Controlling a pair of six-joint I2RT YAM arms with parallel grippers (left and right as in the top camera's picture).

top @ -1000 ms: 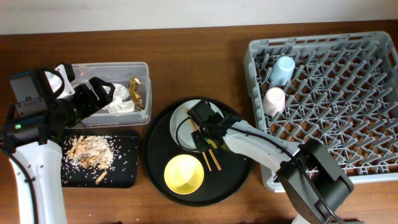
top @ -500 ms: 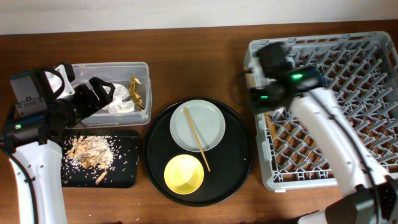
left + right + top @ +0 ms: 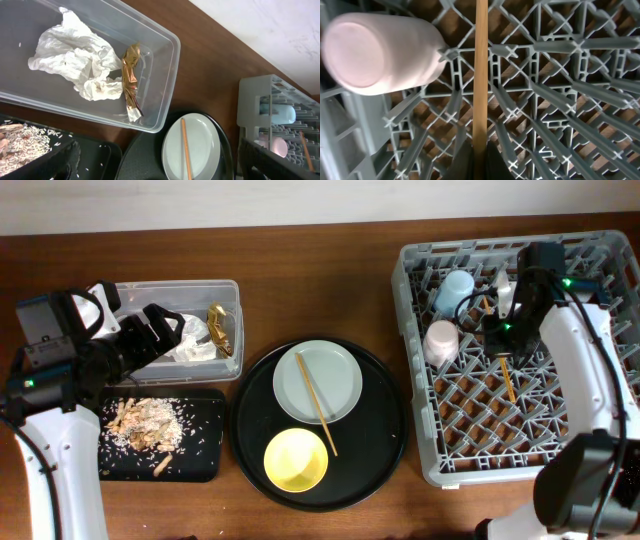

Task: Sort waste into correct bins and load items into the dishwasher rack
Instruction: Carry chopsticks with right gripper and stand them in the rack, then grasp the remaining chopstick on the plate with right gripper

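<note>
My right gripper (image 3: 505, 328) is over the grey dishwasher rack (image 3: 600, 430), shut on one brown chopstick (image 3: 508, 378). In the right wrist view the chopstick (image 3: 481, 75) runs straight up from the jaws (image 3: 480, 160), over the pegs and beside the pink cup (image 3: 375, 52). The pink cup (image 3: 440, 340) and blue cup (image 3: 455, 290) lie in the rack. The other chopstick (image 3: 316, 400) lies across the pale plate (image 3: 345, 375), next to the yellow bowl (image 3: 296, 458). My left gripper (image 3: 155, 335) is open over the clear tub (image 3: 232, 290), which holds the tissue (image 3: 75, 65) and gold wrapper (image 3: 131, 80).
The plate and bowl sit on a large round black tray (image 3: 380, 450) at the table's middle. A shallow black rectangular tray (image 3: 205, 460) at the front left holds food scraps (image 3: 145, 425) with rice grains. The rack fills the right side.
My right arm has swung from the round tray to the rack, carrying one chopstick. The other chopstick stays on the plate. The left arm has not moved.
</note>
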